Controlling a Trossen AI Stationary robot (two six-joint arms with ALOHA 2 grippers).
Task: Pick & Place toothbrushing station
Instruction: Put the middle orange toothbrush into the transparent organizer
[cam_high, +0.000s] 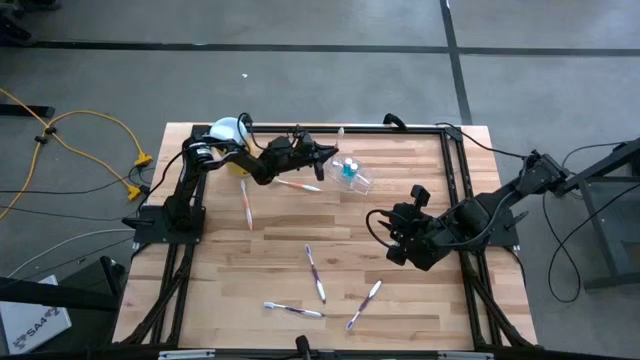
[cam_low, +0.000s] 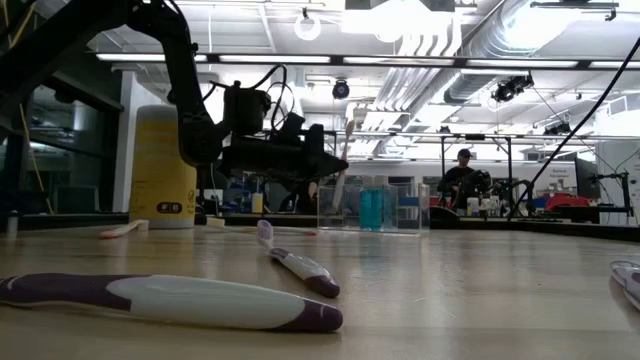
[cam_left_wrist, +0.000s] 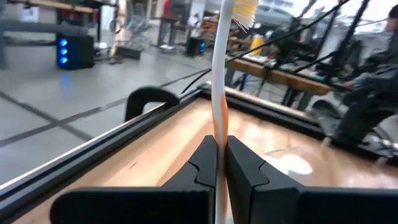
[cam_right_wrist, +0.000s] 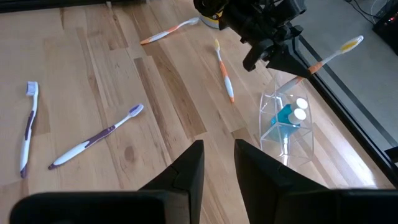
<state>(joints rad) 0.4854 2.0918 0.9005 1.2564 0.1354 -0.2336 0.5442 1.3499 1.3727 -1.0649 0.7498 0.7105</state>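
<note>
The clear holder cup (cam_high: 352, 174) stands on the table near the far edge, with blue-and-white items inside; it also shows in the right wrist view (cam_right_wrist: 287, 127) and the low view (cam_low: 376, 208). My left gripper (cam_high: 322, 160) is just left of it, above the table, shut on a white-and-orange toothbrush (cam_right_wrist: 329, 56). The brush's yellow-bristled head (cam_left_wrist: 245, 11) points up and toward the far edge. My right gripper (cam_high: 380, 232) is open and empty, near the table's middle right, in front of the holder. My left gripper pinches the toothbrush's handle at its orange part (cam_left_wrist: 217, 134) between its two fingers. The fingers lie across the handle. The brush is lifted clear of the table and tilted, head up; its lower end (cam_right_wrist: 298, 79) hangs by the holder's rim.
A yellow canister (cam_low: 163, 165) with a pale lid stands at the far left. Two white-and-orange toothbrushes (cam_high: 246, 205) (cam_high: 296, 184) lie left of the holder. Three purple-and-white brushes (cam_high: 315, 272) (cam_high: 293, 310) (cam_high: 363, 305) lie near the front. A black frame rail (cam_left_wrist: 124, 134) borders the table.
</note>
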